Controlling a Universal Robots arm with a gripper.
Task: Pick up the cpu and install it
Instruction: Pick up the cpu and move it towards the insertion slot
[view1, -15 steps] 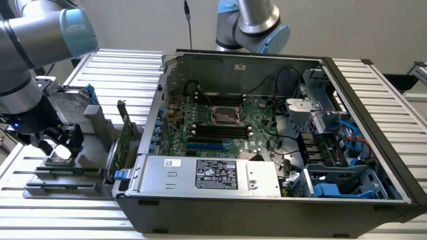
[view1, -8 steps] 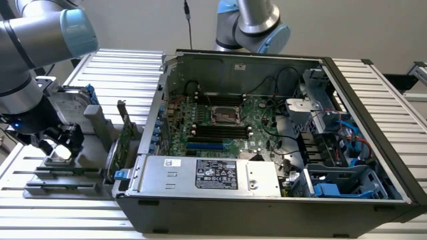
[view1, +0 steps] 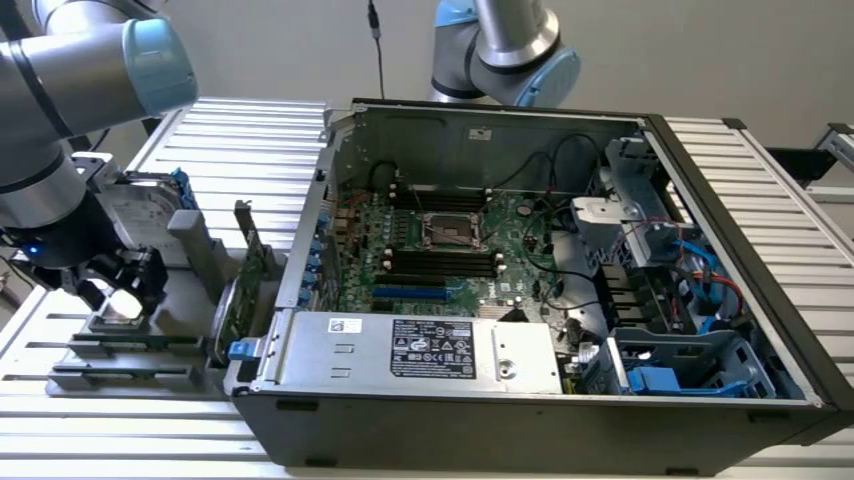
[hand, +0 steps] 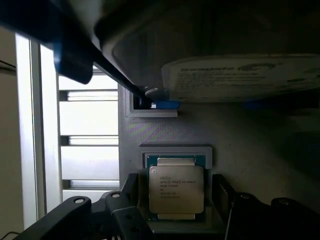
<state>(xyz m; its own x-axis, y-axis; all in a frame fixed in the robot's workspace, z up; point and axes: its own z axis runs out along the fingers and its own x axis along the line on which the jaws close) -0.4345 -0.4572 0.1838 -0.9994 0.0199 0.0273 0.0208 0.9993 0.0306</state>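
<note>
The cpu (hand: 176, 189), a small square chip with a dull silver top and printed lettering, lies flat in a recess of the grey holder block (hand: 250, 140). My gripper (hand: 179, 202) is open just above it, with one black finger (hand: 117, 212) on each side of the chip and not touching it. In the exterior view my gripper (view1: 118, 298) hangs low over the grey holder (view1: 127, 350), at the exterior view's left of the open computer case (view1: 534, 420). The bare cpu socket (view1: 451, 232) sits mid-motherboard inside the case.
A silver hard drive (view1: 144, 205) with blue brackets (hand: 75, 60) stands just behind the cpu. An expansion card (view1: 247, 275) stands upright between holder and case. The labelled grey power supply (view1: 427, 348) lies along the case's front left. A second arm (view1: 501, 50) stands behind the case.
</note>
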